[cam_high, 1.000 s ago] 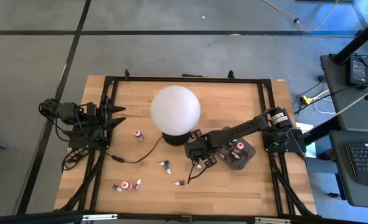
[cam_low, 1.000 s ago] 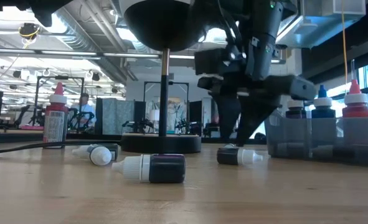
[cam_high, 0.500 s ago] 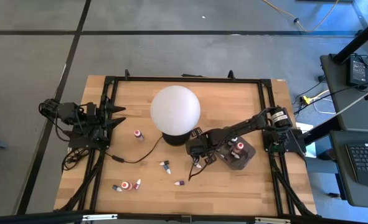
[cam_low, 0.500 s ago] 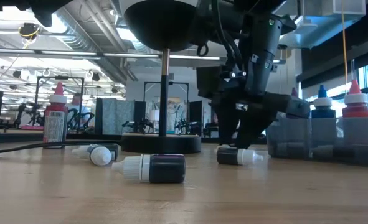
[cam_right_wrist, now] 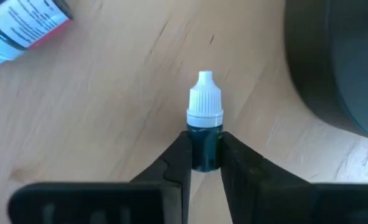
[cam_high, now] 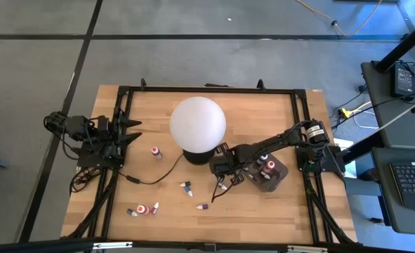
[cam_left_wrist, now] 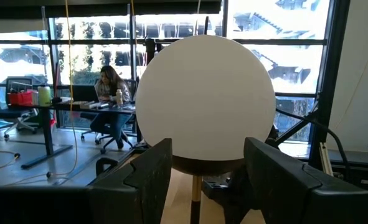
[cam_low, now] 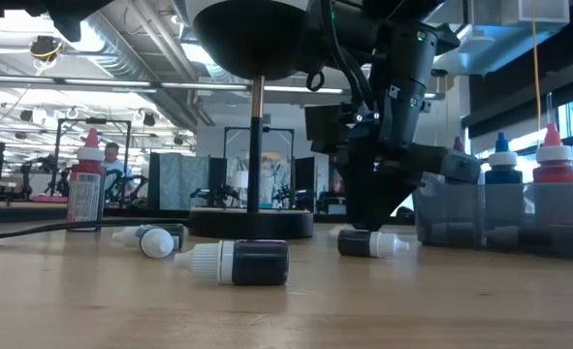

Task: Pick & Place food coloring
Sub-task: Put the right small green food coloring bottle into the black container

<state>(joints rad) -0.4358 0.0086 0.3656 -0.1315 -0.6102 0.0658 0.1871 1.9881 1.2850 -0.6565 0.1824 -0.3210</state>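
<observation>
- Right hand point(cam_right_wrist: 202, 163): down at the table point(cam_high: 263, 211), clamped on one dark food coloring bottle point(cam_right_wrist: 204, 130) lying beside the lamp base.
- Left hand point(cam_left_wrist: 202, 180): parked at table edge, fingers apart.
- Tray point(cam_high: 277, 174): holds several bottles.
- Remaining: about six loose bottles point(cam_high: 186, 187).

A white globe lamp point(cam_high: 198, 122) stands on its dark round base near the middle of the wooden counter point(cam_high: 263, 218), toward the far edge, and a black cable point(cam_high: 151, 180) runs from it toward the left edge. A dark translucent tray point(cam_high: 276, 173) sits near the right edge. Beyond the counter, a person point(cam_left_wrist: 111, 93) sits at a desk by the windows.
</observation>
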